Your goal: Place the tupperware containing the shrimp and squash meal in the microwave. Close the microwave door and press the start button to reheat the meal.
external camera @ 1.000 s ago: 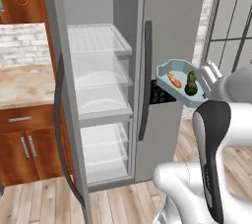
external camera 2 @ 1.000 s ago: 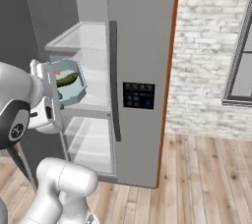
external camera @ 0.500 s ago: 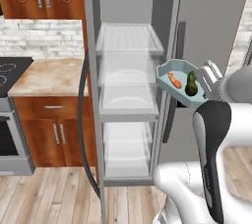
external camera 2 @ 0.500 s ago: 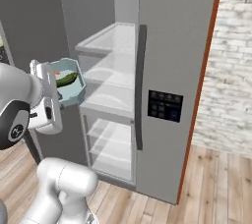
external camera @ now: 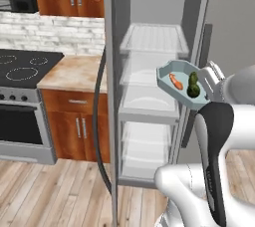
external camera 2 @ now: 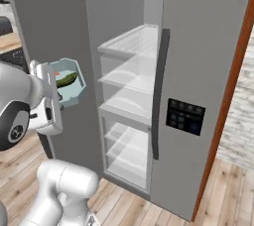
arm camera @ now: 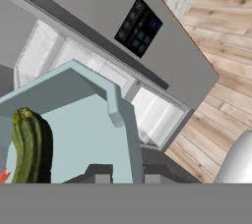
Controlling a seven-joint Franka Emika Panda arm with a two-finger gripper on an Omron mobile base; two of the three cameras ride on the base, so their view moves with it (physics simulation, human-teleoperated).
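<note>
1. Your gripper (arm camera: 125,175) is clenched on the rim of the tupperware (external camera: 180,89), with one fingertip on each side of the wall in the hand view.
2. The tray is carried in the air in front of the open fridge (external camera: 154,71) (shelves bare).
3. You see the shrimp (external camera: 175,81) and squash (external camera: 193,84) lying side by side inside it.
4. The stove (external camera: 25,67) sits well to your left.

— Where do the two back cameras look from?
— Behind the arm, one on each side, both looking down at the open fridge (external camera: 152,96) and tupperware (external camera: 180,82).
— And the hand camera?
— Very close over the tupperware (arm camera: 78,129), facing the fridge (arm camera: 98,31) and floor (arm camera: 221,61).
</note>
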